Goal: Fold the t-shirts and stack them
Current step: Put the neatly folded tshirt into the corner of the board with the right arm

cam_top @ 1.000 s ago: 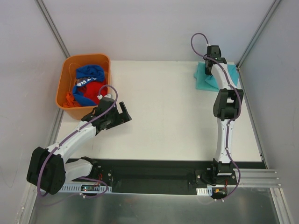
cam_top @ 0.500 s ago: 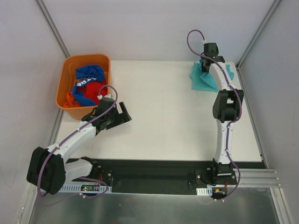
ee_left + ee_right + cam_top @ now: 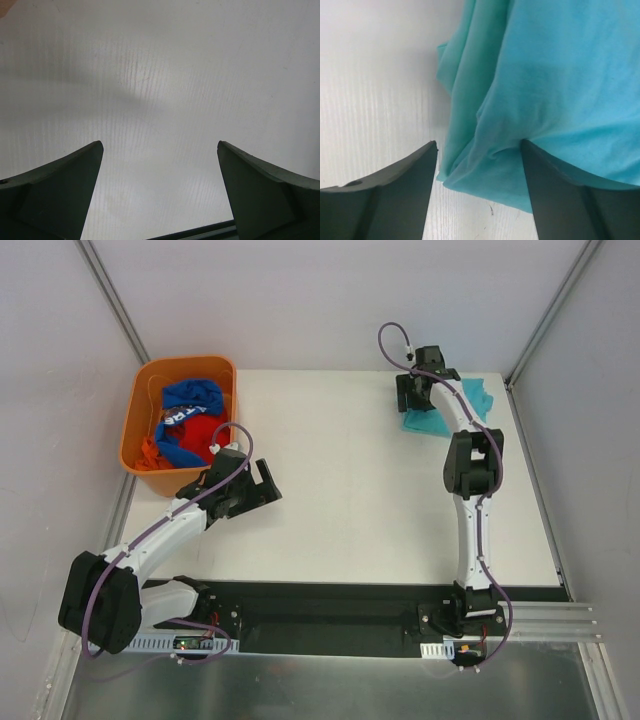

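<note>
A teal t-shirt (image 3: 428,423) lies bunched near the table's far right corner, with a further part of it (image 3: 482,397) showing on the other side of the right arm. My right gripper (image 3: 413,390) hovers over its left edge. In the right wrist view the t-shirt (image 3: 555,75) is rumpled, and its folded corner lies between the fingers of the right gripper (image 3: 478,143), whose jaws stand apart. The cloth drapes against the right finger (image 3: 555,190). My left gripper (image 3: 263,484) is open over bare table beside the bin, and nothing lies between the jaws of the left gripper (image 3: 159,145).
An orange bin (image 3: 139,416) stands at the far left, holding a royal-blue garment with white lettering (image 3: 190,398) and a red one (image 3: 196,439). The white table (image 3: 340,490) ends at side rails and at a black strip by the arm bases.
The right arm swung left along the far edge, shifting the teal cloth only a little, and its jaws went from shut to open. The left arm has not moved.
</note>
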